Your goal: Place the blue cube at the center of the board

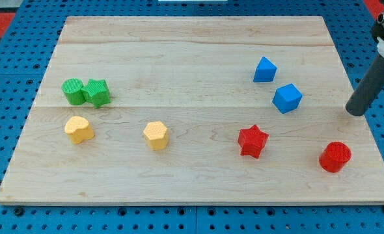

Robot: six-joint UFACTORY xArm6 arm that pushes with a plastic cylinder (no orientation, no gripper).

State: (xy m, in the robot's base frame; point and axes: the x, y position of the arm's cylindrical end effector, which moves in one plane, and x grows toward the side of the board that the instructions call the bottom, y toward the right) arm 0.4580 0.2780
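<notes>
Blue cube [287,98] sits right of board [192,65] centre, just below-right of blue triangular block [264,69], above red star [252,141]. My tip [355,113], a bare rod grasping nothing, stands well right of the cube, untouching, above red cylinder [335,156].

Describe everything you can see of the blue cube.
The blue cube is a small, matte, plastic-looking block, turned corner-on to the camera. It sits on the board's right half, just below and right of the blue triangle, apart from it. Nothing touches it. My tip stands to its right, apart from it.
</notes>
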